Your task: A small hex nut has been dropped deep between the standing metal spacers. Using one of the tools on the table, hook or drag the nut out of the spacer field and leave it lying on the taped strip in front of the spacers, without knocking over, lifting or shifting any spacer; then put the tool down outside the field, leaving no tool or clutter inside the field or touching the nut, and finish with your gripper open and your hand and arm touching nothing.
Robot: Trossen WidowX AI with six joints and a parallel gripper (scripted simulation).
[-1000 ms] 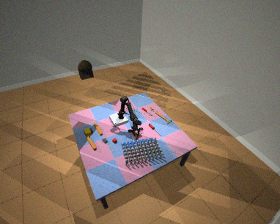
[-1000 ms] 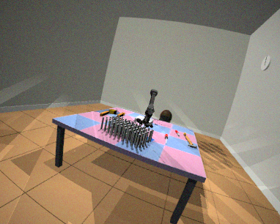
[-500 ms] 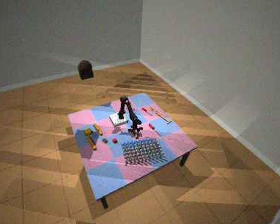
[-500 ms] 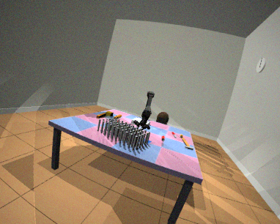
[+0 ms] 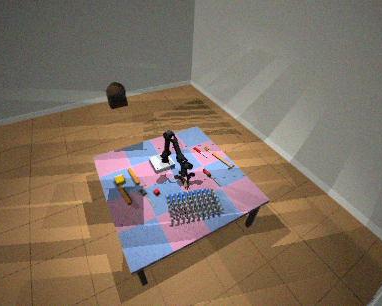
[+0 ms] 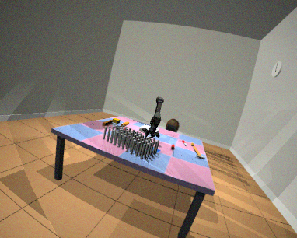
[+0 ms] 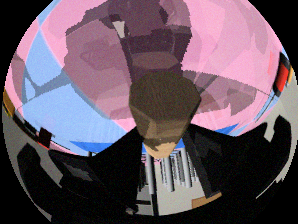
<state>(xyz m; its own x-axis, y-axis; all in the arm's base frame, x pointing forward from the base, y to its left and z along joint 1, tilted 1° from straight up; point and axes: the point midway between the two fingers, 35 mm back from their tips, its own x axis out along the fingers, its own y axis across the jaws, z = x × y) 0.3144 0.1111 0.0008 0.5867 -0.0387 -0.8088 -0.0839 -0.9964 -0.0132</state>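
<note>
Brown wooden handle (image 7: pixel 164 105) sits clamped in the pincer (image 5: pixel 186 180) (image 6: pixel 151 133) (image 7: pixel 160 127), just beside the upright metal spacers (image 5: pixel 194 207) (image 6: pixel 131 142) (image 7: pixel 167 174) on the pink-and-blue table (image 5: pixel 149 245) (image 6: pixel 188 175) (image 7: pixel 220 25).

We're looking down from high up, and from low across the pink-and-blue checkered table (image 5: pixel 147 235) (image 6: pixel 188 173); wrist cam's super close.

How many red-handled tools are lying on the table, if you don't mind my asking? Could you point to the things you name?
2: one red-handled tool (image 5: pixel 207 172) (image 6: pixel 172 147) (image 7: pixel 283 77) nearer the spacers (image 5: pixel 182 207) (image 6: pixel 137 145) (image 7: pixel 168 175), one slim red tool (image 5: pixel 197 149) (image 6: pixel 184 142) farther away. Others may be hidden.
</note>
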